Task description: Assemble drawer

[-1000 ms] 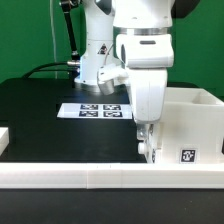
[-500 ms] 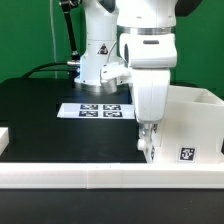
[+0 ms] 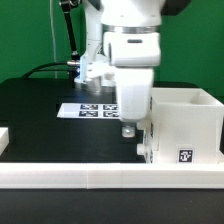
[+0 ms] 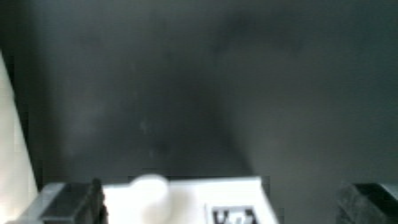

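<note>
We see the bulky white tool (image 3: pixel 129 128) hanging just above the black surface (image 3: pixel 40 115), close beside the tall white cube-like plastic housing (image 3: pixel 185 125) on the exterior view's right. In the wrist view its two dark fingers (image 4: pixel 75 201) stand wide apart with nothing between them. The housing stands upright against the long low white rail (image 3: pixel 110 177) and bears a black-and-white tag. The flat white marker board (image 3: pixel 90 110) lies behind the tool.
</note>
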### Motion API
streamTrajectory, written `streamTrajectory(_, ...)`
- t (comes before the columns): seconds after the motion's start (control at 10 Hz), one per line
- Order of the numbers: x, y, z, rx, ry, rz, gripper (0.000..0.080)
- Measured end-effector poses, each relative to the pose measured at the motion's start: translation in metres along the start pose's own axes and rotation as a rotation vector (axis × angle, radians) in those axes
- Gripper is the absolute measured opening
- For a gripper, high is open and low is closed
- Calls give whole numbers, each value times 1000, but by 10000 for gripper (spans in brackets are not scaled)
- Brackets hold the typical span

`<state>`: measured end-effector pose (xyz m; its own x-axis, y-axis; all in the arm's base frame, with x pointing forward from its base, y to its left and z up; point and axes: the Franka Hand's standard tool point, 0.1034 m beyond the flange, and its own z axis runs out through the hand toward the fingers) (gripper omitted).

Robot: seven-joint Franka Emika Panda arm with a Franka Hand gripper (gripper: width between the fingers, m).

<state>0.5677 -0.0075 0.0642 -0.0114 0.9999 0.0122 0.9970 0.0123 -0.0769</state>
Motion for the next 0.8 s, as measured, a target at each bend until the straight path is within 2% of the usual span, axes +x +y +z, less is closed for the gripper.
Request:
streamTrajectory(0.2, -18, 1, -7, -7, -4, 9, 649)
streamTrajectory(0.8, -17, 0, -4, -2, -2, 9, 649)
